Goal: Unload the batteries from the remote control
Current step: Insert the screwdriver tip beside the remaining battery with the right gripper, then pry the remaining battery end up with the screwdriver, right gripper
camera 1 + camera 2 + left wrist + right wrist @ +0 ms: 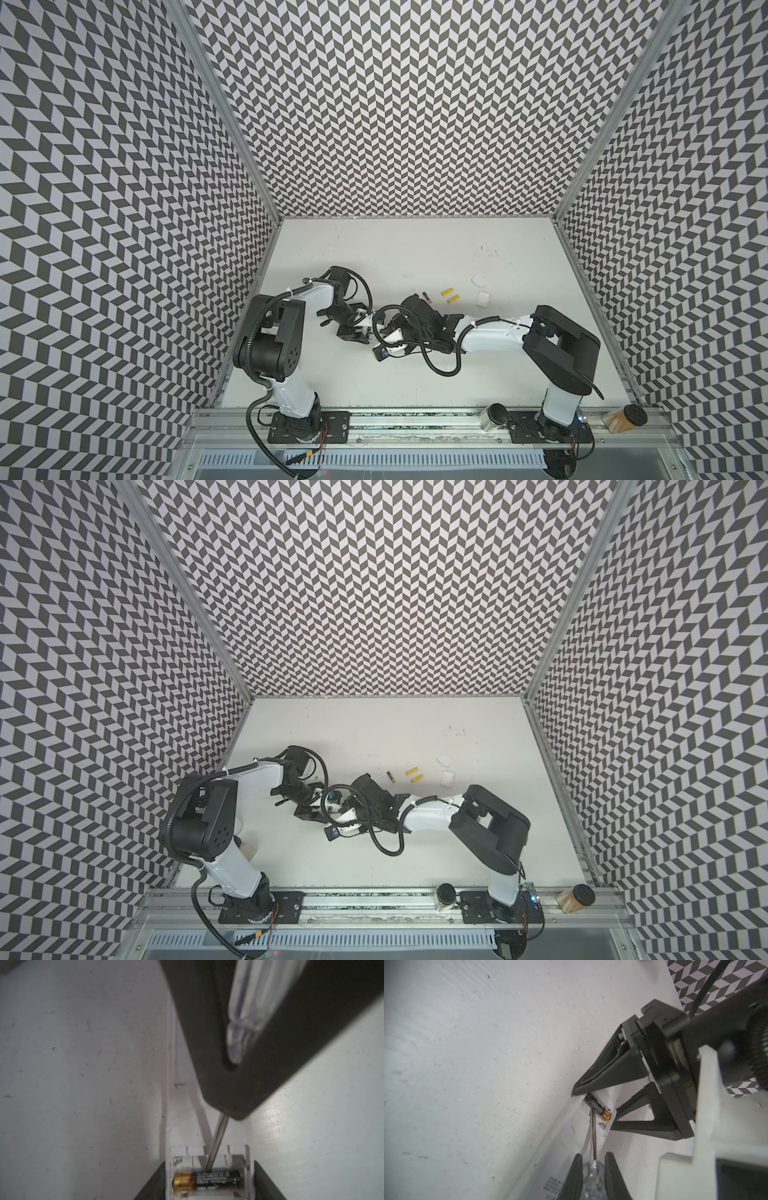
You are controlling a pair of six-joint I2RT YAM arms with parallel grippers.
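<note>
Clamped between the narrowly set black fingers of the right gripper (593,1158), a screwdriver (594,1138) with a clear handle is seen closest to the lens in the right wrist view. Its thin steel shaft is angled into the open battery compartment of the white remote control (550,1178).

One black battery (207,1181) with an orange-gold end and fine pale print is seated crosswise in that compartment. The screwdriver tip is set against its side.

The remote control is laid on the bench (415,249) and is gripped across its width by the left gripper (593,1108). One dark triangular finger is set against each long edge at the compartment end.

Three more batteries are seen loose on the bench in both top views, beyond the two grippers. Two yellow batteries (447,291) (453,298) are laid nearly parallel, just beside each other. A second black battery (427,297) with a gold end is laid near them, on their left in the view. Two small white pieces (479,281) (483,299) are laid to the right of the yellow pair, apart from it. In these views most of the remote control is hidden under the arms.
</note>
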